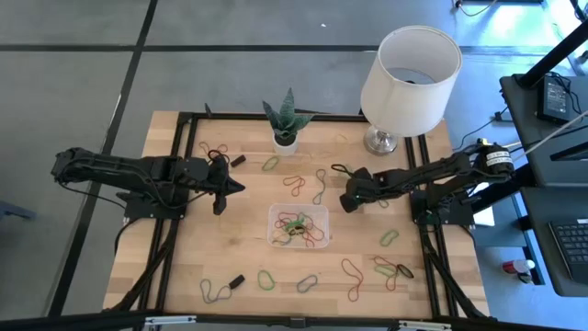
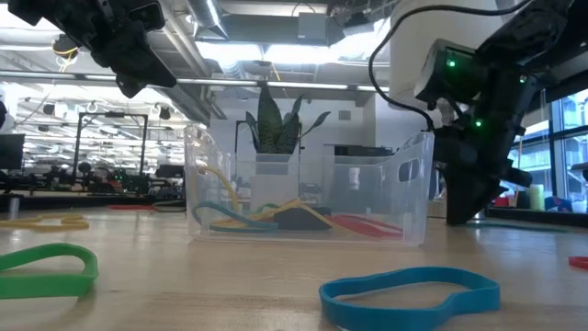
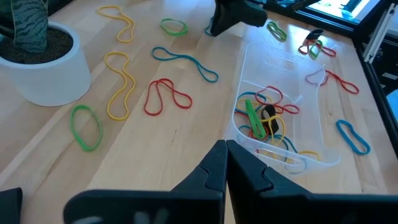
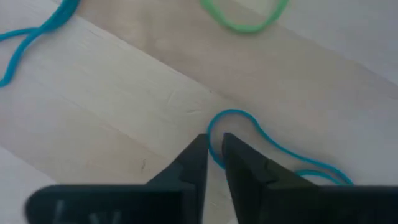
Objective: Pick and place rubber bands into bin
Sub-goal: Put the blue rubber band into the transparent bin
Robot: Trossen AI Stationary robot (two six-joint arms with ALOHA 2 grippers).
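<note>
Blue rubber band [image 4: 273,149] with its loop end between my closing right gripper [image 4: 214,152] fingers, not yet pinched, low on the table beside the clear bin [image 1: 321,217] — soon to be lifted across — while my left gripper [image 3: 225,163], closed and empty, waits opposite.

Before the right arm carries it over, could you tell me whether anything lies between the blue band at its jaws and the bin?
Nothing visible does. The right gripper is at the blue rubber band; only bare table separates it from the bin.
</note>
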